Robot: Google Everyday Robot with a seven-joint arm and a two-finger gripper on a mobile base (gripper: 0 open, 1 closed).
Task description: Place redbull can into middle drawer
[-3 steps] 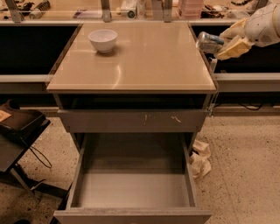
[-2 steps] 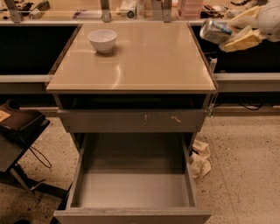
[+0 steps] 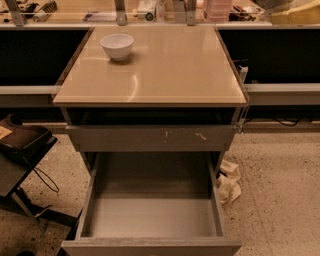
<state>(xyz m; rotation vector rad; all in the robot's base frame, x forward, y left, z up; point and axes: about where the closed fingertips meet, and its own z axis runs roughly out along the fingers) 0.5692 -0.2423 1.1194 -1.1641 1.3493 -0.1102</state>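
Note:
My gripper (image 3: 286, 12) is at the top right edge of the camera view, high over the counter to the right of the cabinet; only a beige sliver of it shows. It is shut on the redbull can (image 3: 270, 4), of which just a silvery lower edge shows at the frame's top. The middle drawer (image 3: 150, 220) is pulled wide open at the bottom of the view, with a bare grey floor and low side walls. The gripper is far above and to the right of it.
A white bowl (image 3: 117, 46) stands on the tan cabinet top (image 3: 160, 70) at the back left. A shut drawer front with pale scratches (image 3: 150, 138) is above the open drawer. Crumpled paper (image 3: 228, 184) lies on the floor at right; a dark chair (image 3: 20, 145) at left.
The gripper has lifted the can up and slightly to the right, from beside the cabinet's right edge to the top of the view. Bowl and drawer have not moved.

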